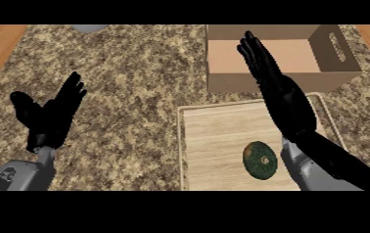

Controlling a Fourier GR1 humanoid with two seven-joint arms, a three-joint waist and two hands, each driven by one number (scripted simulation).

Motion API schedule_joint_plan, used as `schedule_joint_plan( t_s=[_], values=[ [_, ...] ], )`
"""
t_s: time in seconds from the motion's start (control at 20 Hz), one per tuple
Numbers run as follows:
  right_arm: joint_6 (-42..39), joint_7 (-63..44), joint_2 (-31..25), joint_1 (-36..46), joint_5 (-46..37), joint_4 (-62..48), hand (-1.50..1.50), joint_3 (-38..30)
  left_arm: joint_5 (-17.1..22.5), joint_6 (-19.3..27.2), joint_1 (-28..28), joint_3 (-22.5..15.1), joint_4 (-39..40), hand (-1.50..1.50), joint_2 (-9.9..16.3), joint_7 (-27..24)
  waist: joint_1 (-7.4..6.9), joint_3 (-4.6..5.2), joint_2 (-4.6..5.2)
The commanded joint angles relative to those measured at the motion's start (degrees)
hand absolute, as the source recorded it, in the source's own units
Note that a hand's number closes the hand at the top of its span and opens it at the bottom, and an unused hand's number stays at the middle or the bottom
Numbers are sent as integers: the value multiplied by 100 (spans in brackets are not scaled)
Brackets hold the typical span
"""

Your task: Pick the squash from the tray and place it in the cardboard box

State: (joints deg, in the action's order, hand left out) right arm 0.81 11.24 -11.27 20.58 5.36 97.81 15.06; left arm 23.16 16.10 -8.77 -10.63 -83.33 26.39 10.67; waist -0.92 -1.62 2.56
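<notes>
Squash (260, 160) lies on tray (217, 129); right hand (278, 87), fingers straight, extends above toward cardboard box (239, 75); left hand (49, 114) rests released.

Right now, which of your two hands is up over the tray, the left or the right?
The right hand: it reaches across the wooden tray toward the cardboard box. The left hand rests open over bare counter.

There is one squash (260, 160), dark green and round. There is one tray (217, 144), made of light wood. There is one cardboard box (274, 56), open at the top. There are two black hands: one left hand (49, 113) and one right hand (278, 87). There is one counter (130, 80) with a speckled stone top. At the upper edge there is one small grey thing (89, 28), only partly visible.
</notes>
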Motion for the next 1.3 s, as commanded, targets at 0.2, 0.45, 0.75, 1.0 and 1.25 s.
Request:
schedule_joint_plan(
  t_s=[0.2,0.45,0.75,1.0,1.25],
  values=[
    [90,-935,-1107,-301,304,1052,-150,-1324,-891,-559,-447,-206,-466,0,769,-938,561,162,-404],
    [-441,-1085,-2535,-1561,-94,1490,-150,-2081,-1154,-814,-318,-560,-533,0,620,-1462,589,164,-338],
    [-822,353,-2908,-2786,-1125,2011,-150,-2226,-1192,-1154,-312,-428,-213,0,627,-1862,322,162,-279],
    [-1166,-166,-3295,-2926,-1736,2556,-150,-2116,-1392,-1173,-313,-570,-511,0,451,-1802,167,167,-271],
    [-1951,-1235,-4121,-3041,-2352,3379,-150,-1713,-1472,-1126,-480,-610,-438,0,348,-1638,156,178,-268]
  ],
)
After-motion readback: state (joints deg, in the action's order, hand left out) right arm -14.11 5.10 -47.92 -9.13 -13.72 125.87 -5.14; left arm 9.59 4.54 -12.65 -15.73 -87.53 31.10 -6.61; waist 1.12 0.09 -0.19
